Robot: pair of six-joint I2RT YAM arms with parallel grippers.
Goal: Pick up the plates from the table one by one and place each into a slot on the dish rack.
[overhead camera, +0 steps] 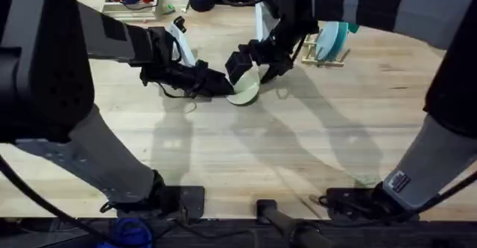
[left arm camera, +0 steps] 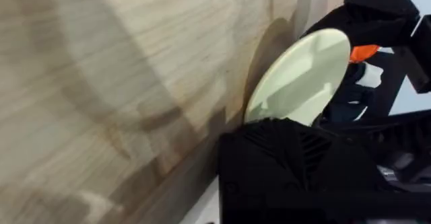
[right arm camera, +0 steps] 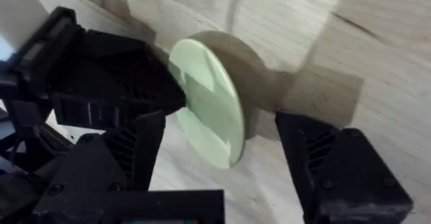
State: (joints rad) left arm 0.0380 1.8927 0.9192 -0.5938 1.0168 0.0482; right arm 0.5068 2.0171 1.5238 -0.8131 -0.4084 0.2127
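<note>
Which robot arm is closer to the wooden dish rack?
Right. The right end effector sits at the cream plate, just beside the dish rack; the left end effector is farther off, across the plate.

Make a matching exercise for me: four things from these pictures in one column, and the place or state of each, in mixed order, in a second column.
Things:
1. cream plate
2. teal plate
3. right pincer
4. rack

Places or states:
A. light wood, at the far right
B. open, straddling a plate
C. tilted on its edge, in the middle
D. upright in a slot

Pairs: 1-C, 2-D, 3-B, 4-A
</note>
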